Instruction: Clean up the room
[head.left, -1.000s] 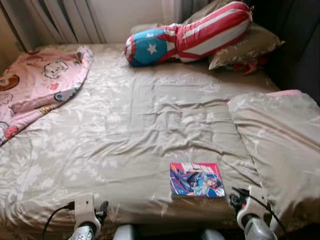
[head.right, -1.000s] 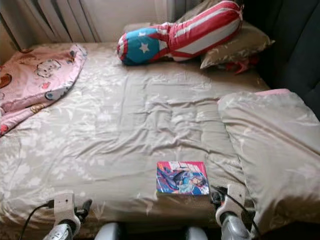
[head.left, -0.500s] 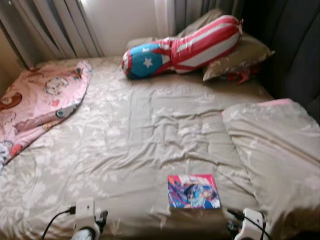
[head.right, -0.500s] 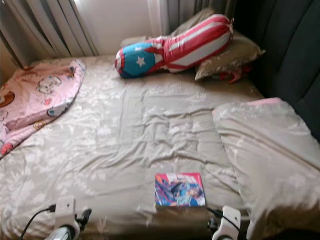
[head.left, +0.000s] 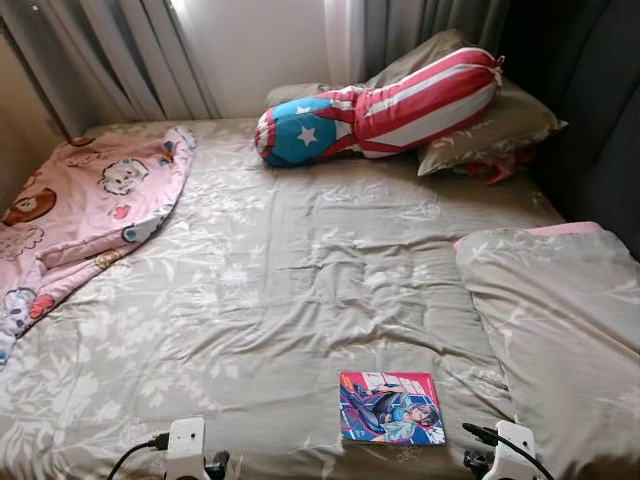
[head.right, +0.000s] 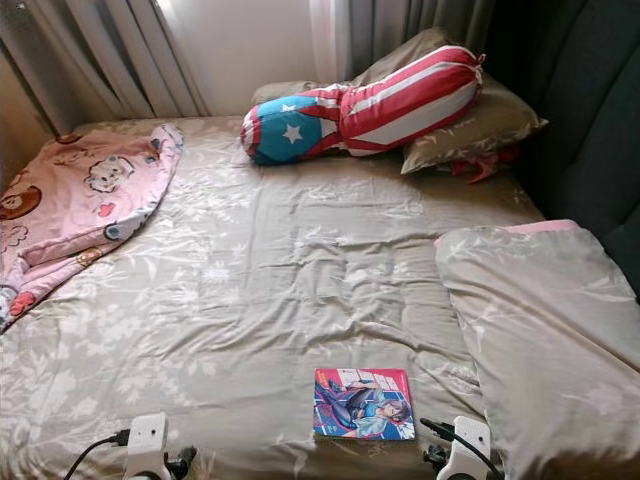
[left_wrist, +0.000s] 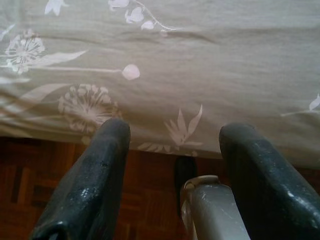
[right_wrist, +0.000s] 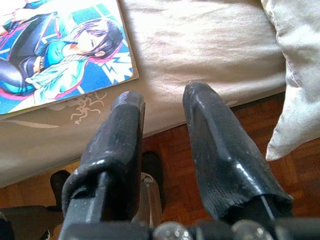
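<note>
Your target, the comic book (head.left: 391, 407), lies flat at the bed's (head.left: 300, 260) near edge, long side along that edge. Your right pincer (right_wrist: 162, 107), narrowly parted and empty, hangs just beyond the book's corner; the left pincer (left_wrist: 172, 137), spread wide, sits farther off.

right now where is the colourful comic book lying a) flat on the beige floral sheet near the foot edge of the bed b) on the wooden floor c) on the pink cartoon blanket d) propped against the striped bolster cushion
a, the colourful comic book lies flat on the beige floral bed sheet close to its near edge, apart from the pink cartoon blanket and the red-and-white striped bolster cushion.
</note>
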